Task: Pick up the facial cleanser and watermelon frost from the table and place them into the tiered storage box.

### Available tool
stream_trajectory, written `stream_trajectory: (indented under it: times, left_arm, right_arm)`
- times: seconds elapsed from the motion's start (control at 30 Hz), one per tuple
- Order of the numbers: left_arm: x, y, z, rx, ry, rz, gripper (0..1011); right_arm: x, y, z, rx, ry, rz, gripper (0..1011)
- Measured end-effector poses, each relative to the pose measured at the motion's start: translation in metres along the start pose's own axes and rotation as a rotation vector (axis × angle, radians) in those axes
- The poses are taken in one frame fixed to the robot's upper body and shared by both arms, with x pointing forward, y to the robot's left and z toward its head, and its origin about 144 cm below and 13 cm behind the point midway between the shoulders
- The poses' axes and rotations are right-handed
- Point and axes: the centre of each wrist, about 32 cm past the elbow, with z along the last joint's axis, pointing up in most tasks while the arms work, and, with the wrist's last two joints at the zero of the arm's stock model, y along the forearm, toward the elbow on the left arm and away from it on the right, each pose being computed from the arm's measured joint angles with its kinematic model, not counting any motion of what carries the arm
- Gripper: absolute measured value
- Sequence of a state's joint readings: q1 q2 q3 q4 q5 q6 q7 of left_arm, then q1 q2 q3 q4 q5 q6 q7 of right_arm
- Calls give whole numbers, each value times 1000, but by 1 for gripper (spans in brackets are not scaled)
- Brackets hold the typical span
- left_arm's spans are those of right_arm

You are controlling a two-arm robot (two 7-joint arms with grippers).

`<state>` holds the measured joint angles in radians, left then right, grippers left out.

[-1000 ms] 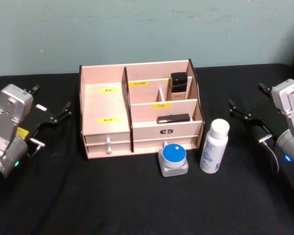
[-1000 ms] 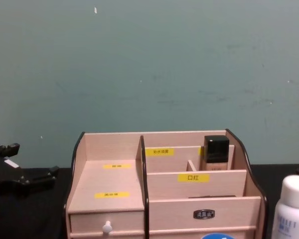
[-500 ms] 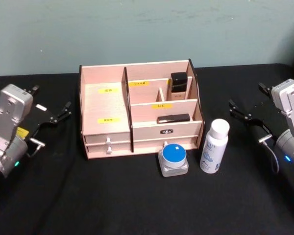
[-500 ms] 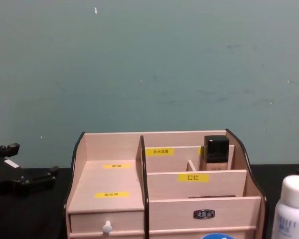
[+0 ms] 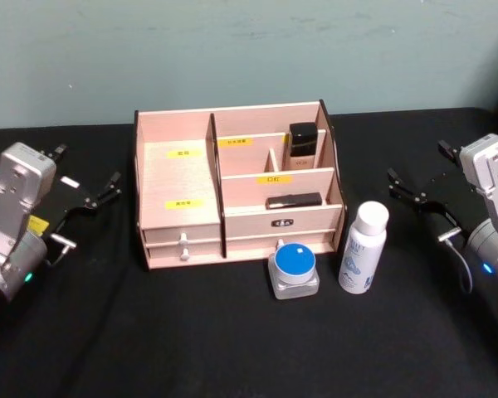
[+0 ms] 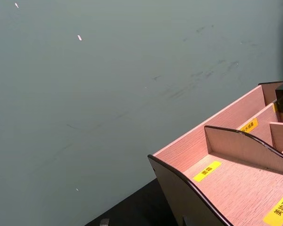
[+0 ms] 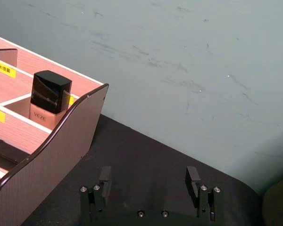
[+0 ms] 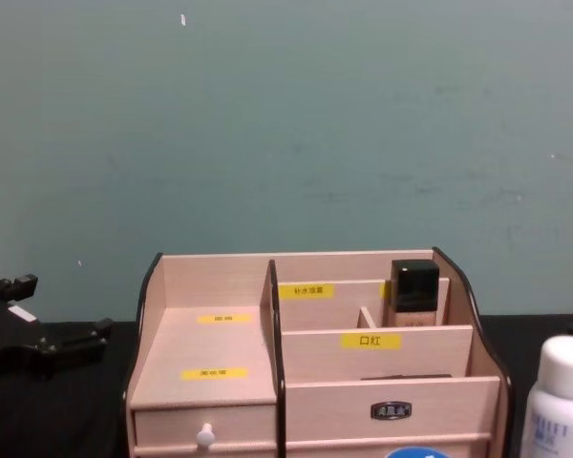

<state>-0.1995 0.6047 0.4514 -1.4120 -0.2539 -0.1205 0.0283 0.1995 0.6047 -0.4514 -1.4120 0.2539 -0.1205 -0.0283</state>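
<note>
The tiered storage box (image 5: 178,178) stands at the table's middle, with its light-wood steps, yellow labels and two small drawers facing me. Just in front of its right half sits the watermelon frost (image 5: 294,269), a squat frosted jar with a blue lid. To the jar's right, the facial cleanser (image 5: 363,247) stands upright as a tall white bottle. My left gripper (image 5: 87,170) hovers open to the left of the box with nothing in it. My right gripper (image 5: 419,166) is open to the right of the cleanser, and its empty fingers show in the right wrist view (image 7: 148,179).
A black-capped beige bottle (image 5: 303,141) stands in the box's back right compartment, and a flat black item (image 5: 294,201) lies in the tier below. Black cloth (image 5: 232,340) covers the table, and a teal wall (image 5: 249,50) rises behind it.
</note>
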Motion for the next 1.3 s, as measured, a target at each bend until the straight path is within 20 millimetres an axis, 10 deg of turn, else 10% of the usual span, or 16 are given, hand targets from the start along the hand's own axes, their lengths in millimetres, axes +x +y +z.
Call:
stream_trajectory:
  times: [0.53,1.3]
  left_arm:
    - [0,0,0,0,0,0,1010]
    - [0,0,0,0,0,0,1010]
  right_arm:
    - [8,-7,7,19,43,21,1002]
    - [25,-88,48,176,165,172,1002]
